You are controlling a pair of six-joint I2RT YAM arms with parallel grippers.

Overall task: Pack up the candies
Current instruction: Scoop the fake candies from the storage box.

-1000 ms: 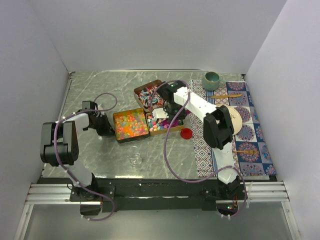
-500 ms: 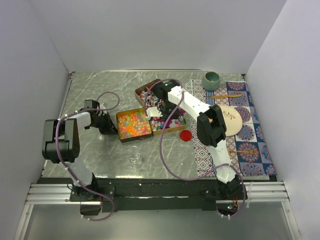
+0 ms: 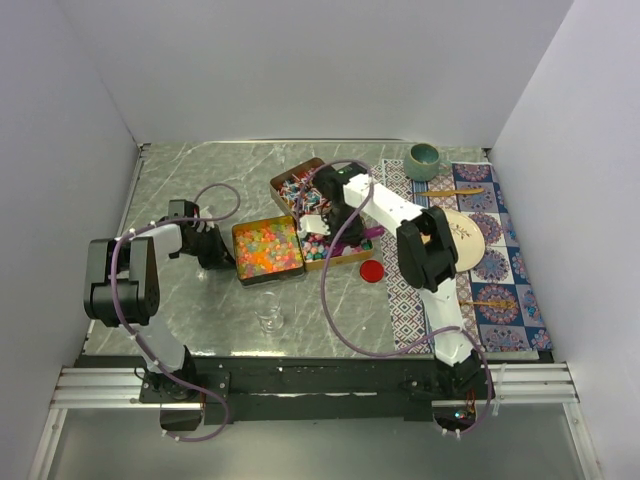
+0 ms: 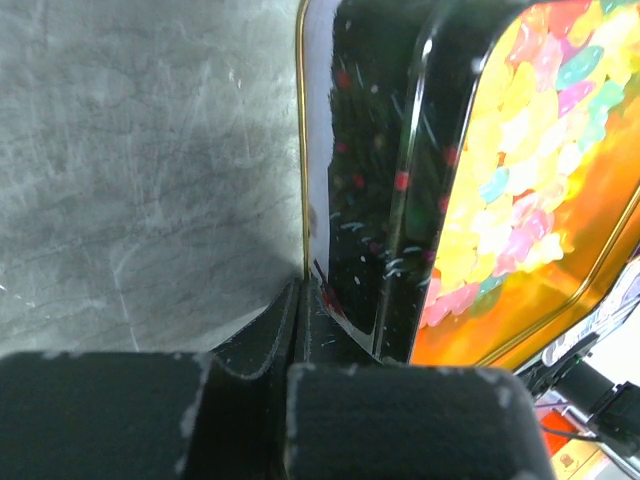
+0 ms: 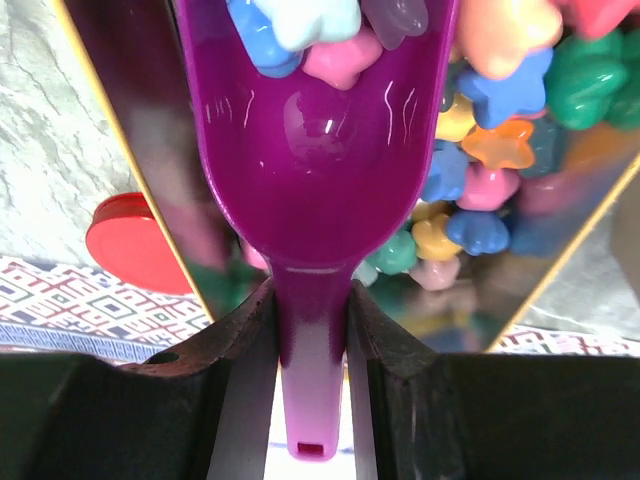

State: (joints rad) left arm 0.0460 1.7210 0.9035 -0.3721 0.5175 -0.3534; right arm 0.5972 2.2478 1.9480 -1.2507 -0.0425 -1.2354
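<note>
A: From above, why does the left tool point(image 3: 217, 254) sit at the left wall of the jelly tin point(image 3: 272, 281)?

B: It is clenched there, likely bracing that tin on the tabletop point(image 3: 180, 180). The right tool point(image 3: 338, 232) works just right of the jelly tin, over the pastel tin point(image 3: 350, 260). A third tin point(image 3: 273, 183) holding wrapped candies point(image 3: 292, 186) lies behind the jelly tin. The red lid point(image 3: 372, 270) is further right.

A: And the left wrist view?

B: The closed fingers point(image 4: 260, 340) meet the jelly tin's dark wall point(image 4: 365, 200). Whether they pinch its rim cannot be told. Orange, yellow and pink jelly pieces fill it.

A: The right wrist?

B: The right tool point(image 5: 312, 330) grasps the handle of the purple scoop point(image 5: 315, 150). Its bowl carries a few pastel sweets above the star-shaped ones in the pastel tin, probably to lift a load out
</note>
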